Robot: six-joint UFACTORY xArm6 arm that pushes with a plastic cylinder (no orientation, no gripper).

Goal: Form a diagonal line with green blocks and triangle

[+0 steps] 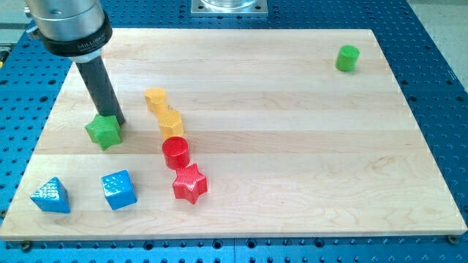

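A green star block (pixel 102 131) lies at the view's left on the wooden board (pixel 292 146). My tip (pixel 115 120) touches its upper right side. A green cylinder (pixel 348 58) stands far off at the view's top right. A blue triangle block (pixel 50 195) lies at the view's bottom left, below the green star.
A blue cube (pixel 118 190) sits right of the triangle. A yellow block (pixel 155 98) and a second yellow block (pixel 170 123) lie in a slanted row above a red cylinder (pixel 175 153) and a red star (pixel 189 183). The rod's grey housing (pixel 67 25) hangs at the top left.
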